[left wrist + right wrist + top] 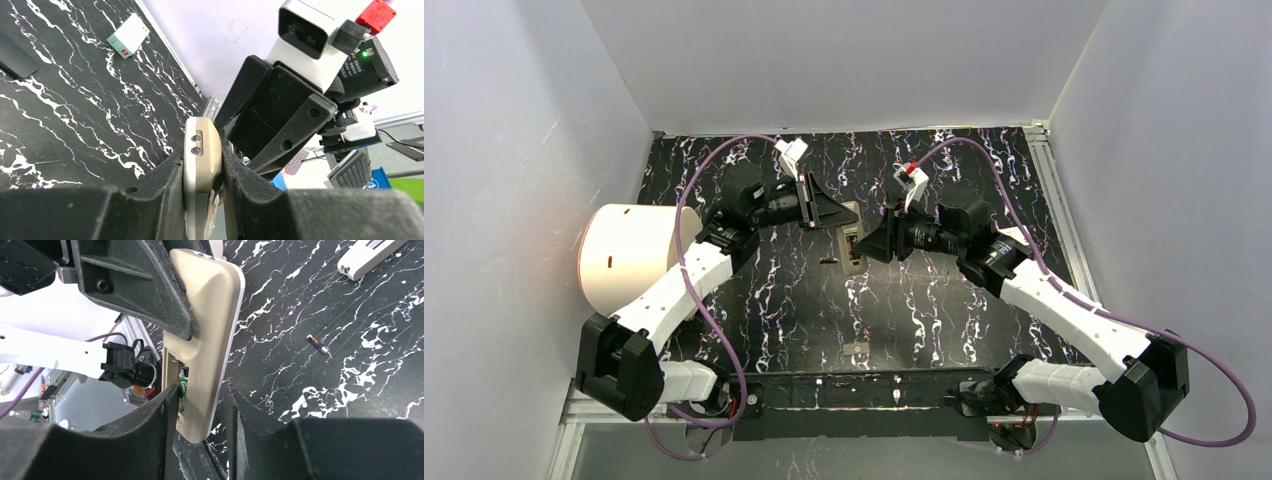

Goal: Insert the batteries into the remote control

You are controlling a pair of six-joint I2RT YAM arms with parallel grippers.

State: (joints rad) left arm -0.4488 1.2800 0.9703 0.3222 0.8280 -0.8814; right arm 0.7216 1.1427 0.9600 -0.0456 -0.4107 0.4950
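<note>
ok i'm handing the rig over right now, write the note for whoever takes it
Left gripper: jaws shut on the remote, near its far end.
Right gripper: jaws open, straddling the remote's other end, with a gap showing on one side.
Batteries: the green battery sits in the open compartment. A dark battery with an orange end lies loose on the table beside the remote. No other battery is in view.
Done: one battery in.
Left: pick up and seat the loose battery, then close the compartment.
</note>
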